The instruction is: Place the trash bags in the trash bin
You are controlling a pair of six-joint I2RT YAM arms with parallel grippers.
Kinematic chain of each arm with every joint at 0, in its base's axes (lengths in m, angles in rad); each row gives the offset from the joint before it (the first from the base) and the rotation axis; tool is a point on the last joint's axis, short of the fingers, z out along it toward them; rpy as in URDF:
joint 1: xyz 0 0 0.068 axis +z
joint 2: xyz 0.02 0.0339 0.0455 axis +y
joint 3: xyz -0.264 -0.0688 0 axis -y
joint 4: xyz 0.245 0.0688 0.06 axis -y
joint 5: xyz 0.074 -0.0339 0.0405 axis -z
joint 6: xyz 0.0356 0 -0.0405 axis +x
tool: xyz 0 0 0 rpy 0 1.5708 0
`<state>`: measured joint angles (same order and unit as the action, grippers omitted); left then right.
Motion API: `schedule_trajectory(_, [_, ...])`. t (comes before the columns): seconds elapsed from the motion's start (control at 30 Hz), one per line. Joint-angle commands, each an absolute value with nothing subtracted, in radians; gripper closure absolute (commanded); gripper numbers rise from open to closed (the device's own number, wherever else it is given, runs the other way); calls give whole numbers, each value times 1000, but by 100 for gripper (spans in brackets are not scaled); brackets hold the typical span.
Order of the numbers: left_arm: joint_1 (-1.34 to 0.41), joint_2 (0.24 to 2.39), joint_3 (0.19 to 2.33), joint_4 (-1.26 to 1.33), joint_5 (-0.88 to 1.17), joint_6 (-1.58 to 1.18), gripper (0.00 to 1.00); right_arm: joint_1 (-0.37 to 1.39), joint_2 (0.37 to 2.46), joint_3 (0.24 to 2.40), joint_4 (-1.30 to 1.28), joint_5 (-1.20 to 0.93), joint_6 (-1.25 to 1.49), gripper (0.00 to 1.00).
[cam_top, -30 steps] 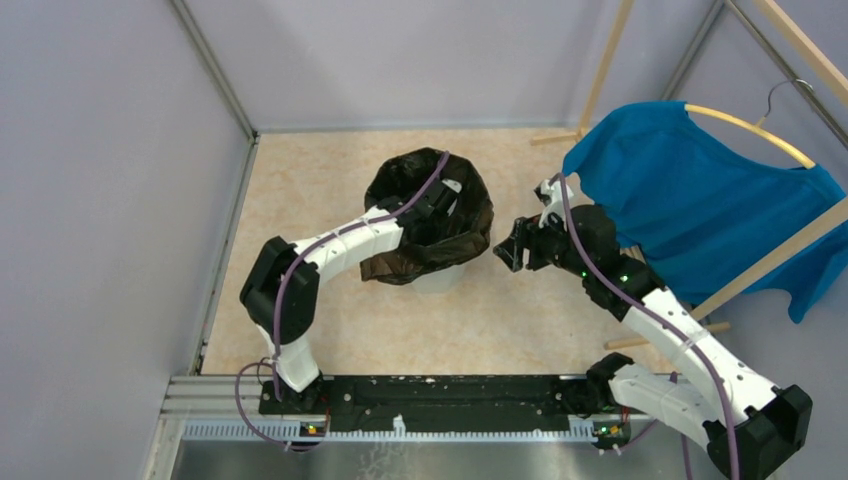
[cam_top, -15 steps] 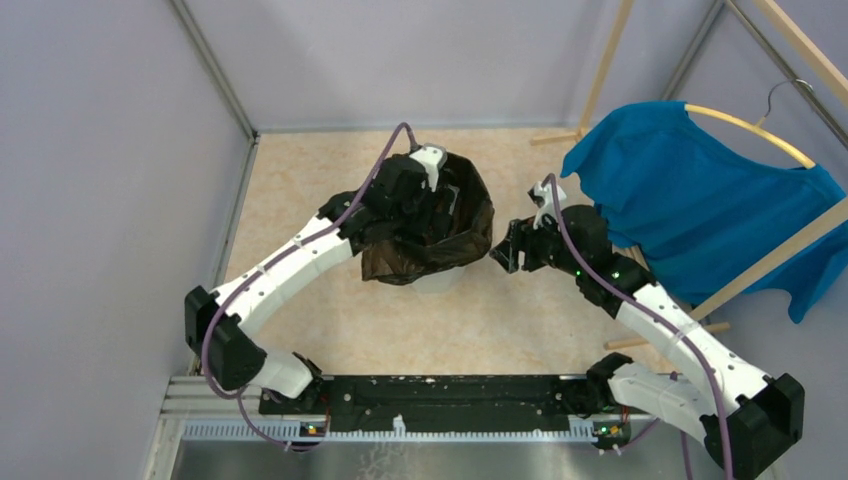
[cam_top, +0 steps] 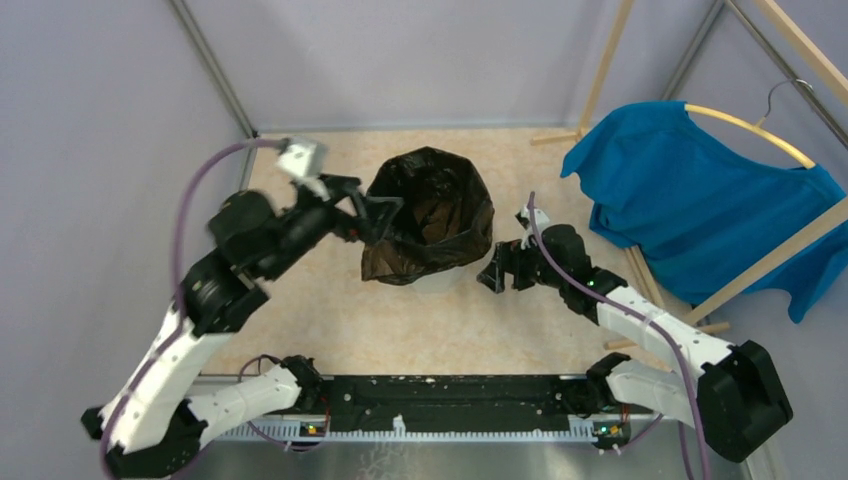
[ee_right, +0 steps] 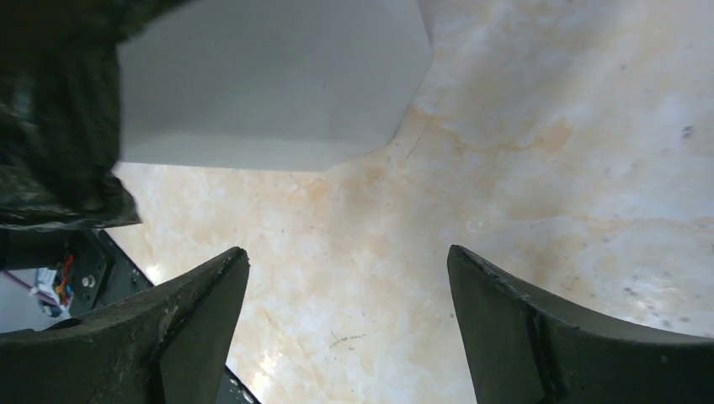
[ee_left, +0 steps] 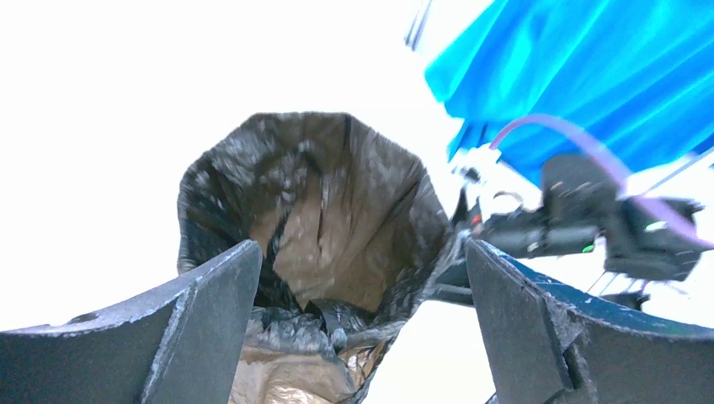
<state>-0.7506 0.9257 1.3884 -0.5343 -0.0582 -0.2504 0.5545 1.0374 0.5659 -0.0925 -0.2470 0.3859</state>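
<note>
The black trash bag (cam_top: pixel 432 205) lines the white trash bin (cam_top: pixel 440 280), its mouth spread wide open and its edge folded over the rim and hanging down the front. My left gripper (cam_top: pixel 383 215) is open and empty, raised just outside the bag's left rim. In the left wrist view the bag's open mouth (ee_left: pixel 311 202) shows between and beyond the spread fingers (ee_left: pixel 202 324). My right gripper (cam_top: pixel 492 272) is open and empty, low beside the bin's right side. The right wrist view shows the bin's white wall (ee_right: pixel 269 76) and a fold of the bag (ee_right: pixel 50 109) above bare floor.
A blue T-shirt (cam_top: pixel 700 200) hangs on a hanger from a wooden rack (cam_top: pixel 770 255) at the right, close behind the right arm. Grey walls close off the left and back. The floor is beige marble-patterned (cam_top: pixel 500 320).
My left arm has pulled out of the bag's mouth and swung up and left, so its gripper is now outside the left rim. My right gripper has dropped lower and slightly left beside the bin.
</note>
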Motion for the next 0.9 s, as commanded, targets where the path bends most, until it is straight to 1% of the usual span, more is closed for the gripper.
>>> schedule_trajectory(0.0, [-752, 749, 1304, -445, -82, -230, 2, 562, 1064, 488, 204, -356, 487, 12])
schedule_trajectory(0.1, [-752, 665, 1263, -453, -127, -237, 2, 563, 1099, 451, 315, -374, 496, 10])
schedule_trajectory(0.27, [-752, 595, 1264, -520, -190, -238, 2, 584, 1173, 442, 463, -348, 438, 9])
schedule_trajectory(0.4, [-752, 551, 1265, -550, -196, -242, 2, 661, 1248, 476, 520, -261, 331, 1])
schedule_trajectory(0.5, [-752, 534, 1274, -577, -201, -244, 2, 679, 1290, 477, 605, -209, 305, 1])
schedule_trajectory(0.87, [-752, 475, 1292, -669, -228, -238, 2, 725, 1499, 612, 725, -227, 264, 1])
